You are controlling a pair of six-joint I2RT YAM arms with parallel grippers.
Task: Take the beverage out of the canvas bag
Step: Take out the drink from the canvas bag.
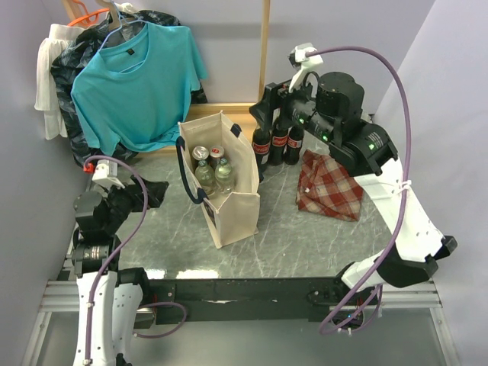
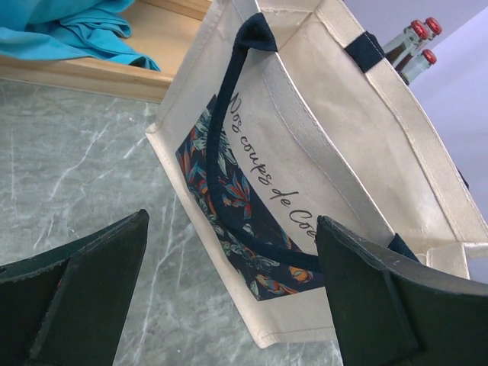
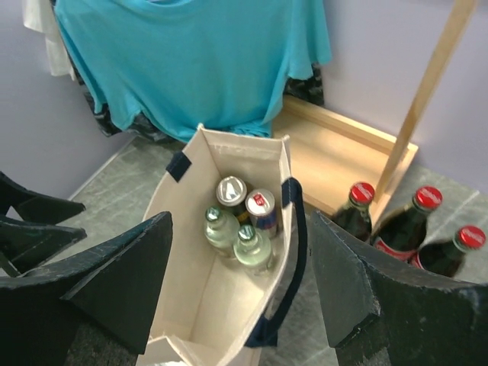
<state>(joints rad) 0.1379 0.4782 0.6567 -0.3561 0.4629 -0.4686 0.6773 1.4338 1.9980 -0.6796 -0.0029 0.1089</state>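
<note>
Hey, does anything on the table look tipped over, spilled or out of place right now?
Nothing spilled or tipped. The canvas bag stands upright and open, its drinks upright inside. Only the plaid cloth bag lies slumped beside the three red-capped bottles.

Canvas bag (image 1: pixel 236 217) mid table (image 1: pixel 305 244), 2 cans (image 1: pixel 200 153) behind 2 bottles (image 1: pixel 223 175) inside it. 3 other bottles (image 1: pixel 278 141) just right of bag, at back; cloth bag (image 1: pixel 329 185) further right. Shirt (image 1: pixel 137 84) hangs behind, left
</note>
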